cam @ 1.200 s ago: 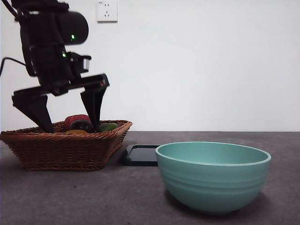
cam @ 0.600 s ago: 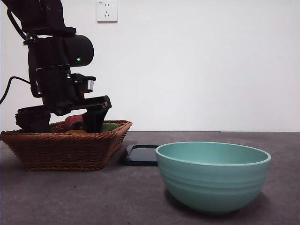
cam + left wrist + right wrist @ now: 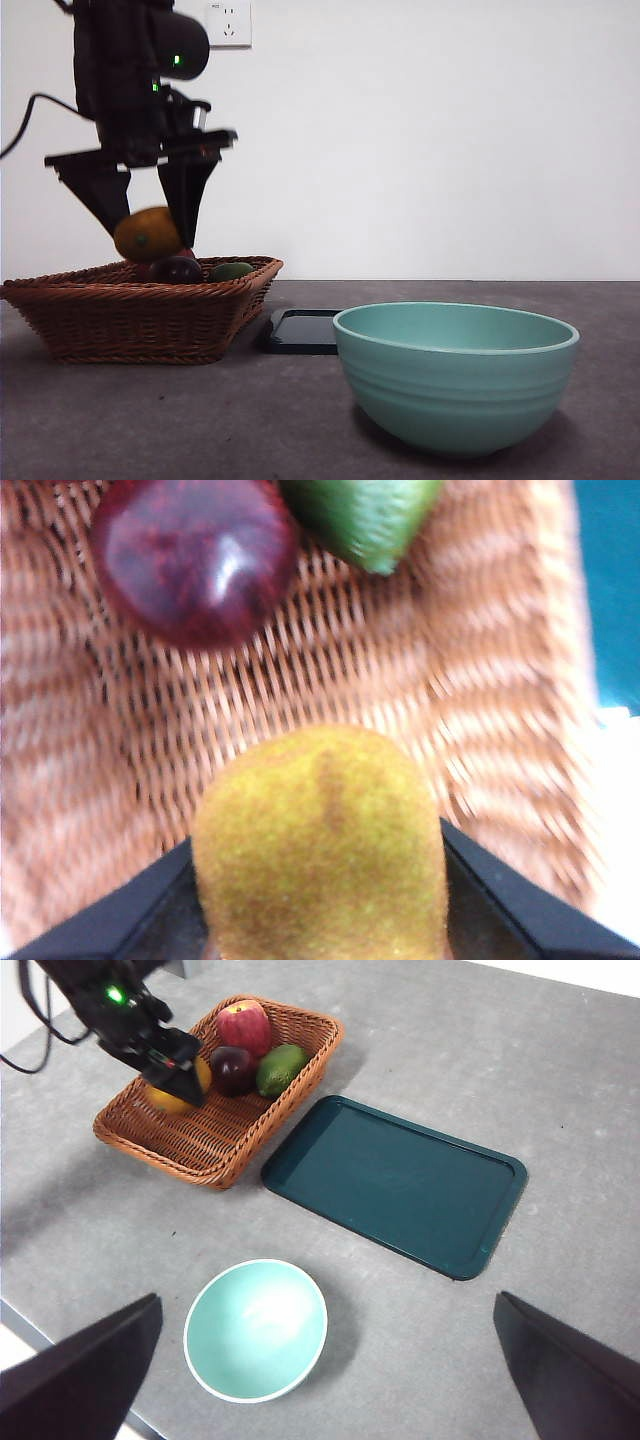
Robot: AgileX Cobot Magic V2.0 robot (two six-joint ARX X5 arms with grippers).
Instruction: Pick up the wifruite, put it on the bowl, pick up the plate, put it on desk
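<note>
front view: the left gripper (image 3: 150,235) hung above the wicker basket (image 3: 140,310), its jaws clamped on the wifruite (image 3: 147,234), which was only just lifting and still hung low, close to the basket rim; a dark purple fruit (image 3: 176,268) and a green fruit (image 3: 231,270) lay in the basket below; the teal bowl (image 3: 455,375) stood well apart on the desk (image 3: 200,420), open side up to receive the fruit; a dark tray (image 3: 300,330) lay flat between basket and bowl.
left wrist view: the wifruite (image 3: 320,850) filled the gap between the two black jaws, gripped on both flanks; the purple fruit (image 3: 193,558) lay on the weave beneath.
right wrist view: the right gripper (image 3: 320,1380) waited high with jaws spread wide, holding nothing; a red apple (image 3: 244,1026) sat at the basket's far end; the bowl (image 3: 256,1330) was empty.
</note>
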